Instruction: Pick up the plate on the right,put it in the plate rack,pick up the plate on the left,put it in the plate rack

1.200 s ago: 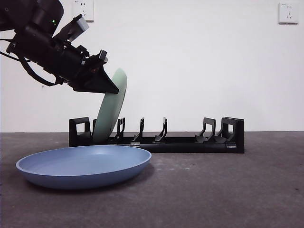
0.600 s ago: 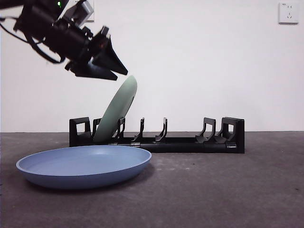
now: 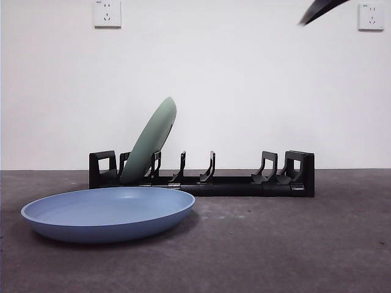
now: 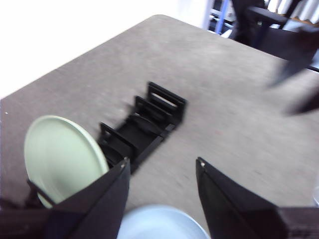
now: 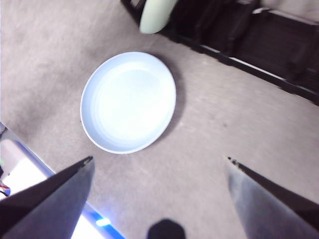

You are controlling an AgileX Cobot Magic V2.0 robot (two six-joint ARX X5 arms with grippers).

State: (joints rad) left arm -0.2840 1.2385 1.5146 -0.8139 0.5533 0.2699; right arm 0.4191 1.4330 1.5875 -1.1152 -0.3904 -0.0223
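Note:
A pale green plate [image 3: 153, 137] stands on edge in the left end of the black plate rack [image 3: 244, 185], leaning right against a prong. A blue plate [image 3: 107, 213] lies flat on the table in front of the rack's left end. My left gripper [image 4: 162, 162] is open and empty, high above the green plate [image 4: 62, 154] and the rack [image 4: 149, 124]. My right gripper [image 5: 159, 159] is open and empty, high over the table with the blue plate [image 5: 128, 102] below and ahead of it. Neither gripper touches a plate.
A blurred black arm tip [image 3: 321, 9] shows at the front view's top right corner. The rack's slots to the right of the green plate hold nothing. Grey table [image 3: 293, 244] stretches to the right of the blue plate. Wall sockets [image 3: 107, 13] sit high behind.
The arm that held the green plate let go and rose up and out of the front view. The plate tipped to lean right. A black tip appeared at the top right.

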